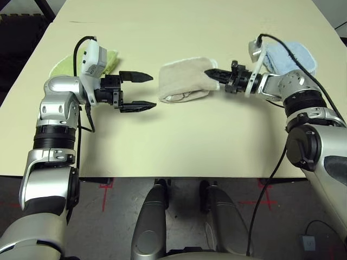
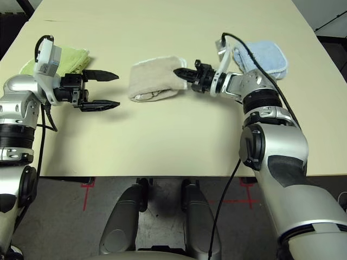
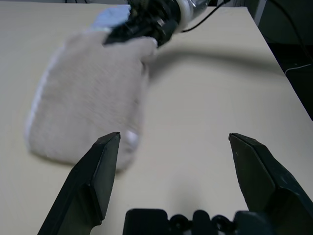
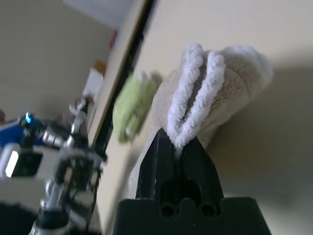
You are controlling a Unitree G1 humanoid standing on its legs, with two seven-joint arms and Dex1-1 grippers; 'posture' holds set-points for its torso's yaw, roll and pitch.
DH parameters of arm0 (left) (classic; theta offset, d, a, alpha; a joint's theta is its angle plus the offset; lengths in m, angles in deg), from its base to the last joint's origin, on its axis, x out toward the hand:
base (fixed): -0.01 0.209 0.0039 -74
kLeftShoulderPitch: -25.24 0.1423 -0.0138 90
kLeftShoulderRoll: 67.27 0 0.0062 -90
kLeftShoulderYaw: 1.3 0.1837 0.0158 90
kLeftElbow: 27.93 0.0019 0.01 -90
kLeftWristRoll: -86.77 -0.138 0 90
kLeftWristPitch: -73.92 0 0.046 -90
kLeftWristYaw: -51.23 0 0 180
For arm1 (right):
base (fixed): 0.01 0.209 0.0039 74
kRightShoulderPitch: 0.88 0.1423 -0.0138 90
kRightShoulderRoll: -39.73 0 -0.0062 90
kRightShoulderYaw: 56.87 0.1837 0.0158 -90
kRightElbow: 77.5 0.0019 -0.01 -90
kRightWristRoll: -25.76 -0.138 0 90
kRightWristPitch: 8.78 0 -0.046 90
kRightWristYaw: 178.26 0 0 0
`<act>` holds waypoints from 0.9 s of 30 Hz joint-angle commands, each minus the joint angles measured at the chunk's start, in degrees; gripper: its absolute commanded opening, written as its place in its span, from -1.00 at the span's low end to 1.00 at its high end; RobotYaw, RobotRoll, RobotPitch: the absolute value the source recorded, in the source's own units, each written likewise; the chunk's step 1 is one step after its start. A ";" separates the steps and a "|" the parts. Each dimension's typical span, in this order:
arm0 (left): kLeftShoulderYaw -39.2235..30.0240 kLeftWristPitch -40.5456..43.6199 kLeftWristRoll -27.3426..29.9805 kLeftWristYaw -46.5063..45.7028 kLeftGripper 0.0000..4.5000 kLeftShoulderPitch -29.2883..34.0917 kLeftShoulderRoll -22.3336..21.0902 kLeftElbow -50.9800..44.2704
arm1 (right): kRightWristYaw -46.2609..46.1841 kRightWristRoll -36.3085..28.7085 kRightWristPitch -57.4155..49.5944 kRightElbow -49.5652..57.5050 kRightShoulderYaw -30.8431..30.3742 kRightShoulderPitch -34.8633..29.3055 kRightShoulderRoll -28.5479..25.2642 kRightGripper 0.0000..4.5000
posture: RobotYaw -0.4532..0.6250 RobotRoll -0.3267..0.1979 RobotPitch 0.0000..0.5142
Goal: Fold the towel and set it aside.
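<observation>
1. While the folded towel [image 1: 184,80] lies mid-frame on the surface [image 1: 179,146], the right hand [image 1: 212,74] pinches its right edge.
2. The left hand [image 1: 142,91], left of it, gapes wide, holding nothing.

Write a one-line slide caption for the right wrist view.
Right gripper pinching the white-edged layers of the folded beige towel on the table, green towel beyond.

Beige towel [image 1: 184,79], white-edged; black tool [image 1: 213,73]

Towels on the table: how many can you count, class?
3: beige towel mid-table, pinched by the right gripper; lime-green towel behind the left arm; light blue towel behind the right arm.
</observation>
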 commanded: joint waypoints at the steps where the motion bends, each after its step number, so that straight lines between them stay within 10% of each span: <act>1: 0.99 -0.81 0.13 0.34 1.00 -0.63 0.37 1.58 | -2.79 -1.37 7.75 1.18 2.98 0.70 -1.14 -0.99 | -0.05 0.25 -0.01; 14: -0.31 -0.55 0.44 -5.03 1.00 -3.74 2.01 6.96 | -17.99 -1.25 42.42 -5.45 10.77 1.40 -5.33 -0.99 | -0.11 0.25 -0.03; 27: 0.42 -1.44 -0.12 -4.68 1.00 -5.11 2.17 9.31 | -25.40 -1.58 49.29 -9.91 11.91 -0.37 -8.37 -0.99 | -0.15 0.25 -0.03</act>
